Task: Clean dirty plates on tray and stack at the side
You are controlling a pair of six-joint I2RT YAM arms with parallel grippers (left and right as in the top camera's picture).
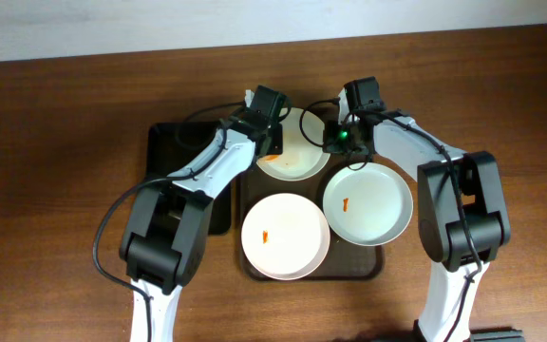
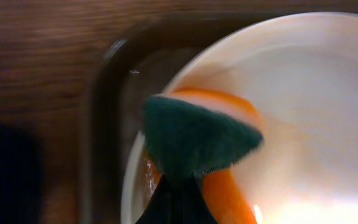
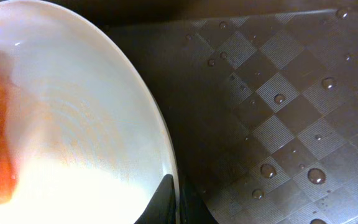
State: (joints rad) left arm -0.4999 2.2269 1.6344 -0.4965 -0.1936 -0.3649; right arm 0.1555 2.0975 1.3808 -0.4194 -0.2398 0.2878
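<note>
Three white plates lie on the dark brown tray (image 1: 380, 261). The far plate (image 1: 297, 157) is the one being handled. My left gripper (image 1: 272, 141) is shut on a green-and-orange sponge (image 2: 197, 140) that presses on this plate's (image 2: 316, 93) left inner side, with an orange smear around it. My right gripper (image 1: 336, 140) is shut on the same plate's right rim (image 3: 166, 202), and the plate (image 3: 73, 124) fills the left of the right wrist view. The right plate (image 1: 368, 202) and the near plate (image 1: 285, 236) each carry a small orange smear.
A smaller black tray (image 1: 183, 157) lies left of the brown tray, partly under my left arm. The brown tray's textured floor (image 3: 278, 93) is dotted with water drops. Wooden table (image 1: 55, 142) surrounds both trays.
</note>
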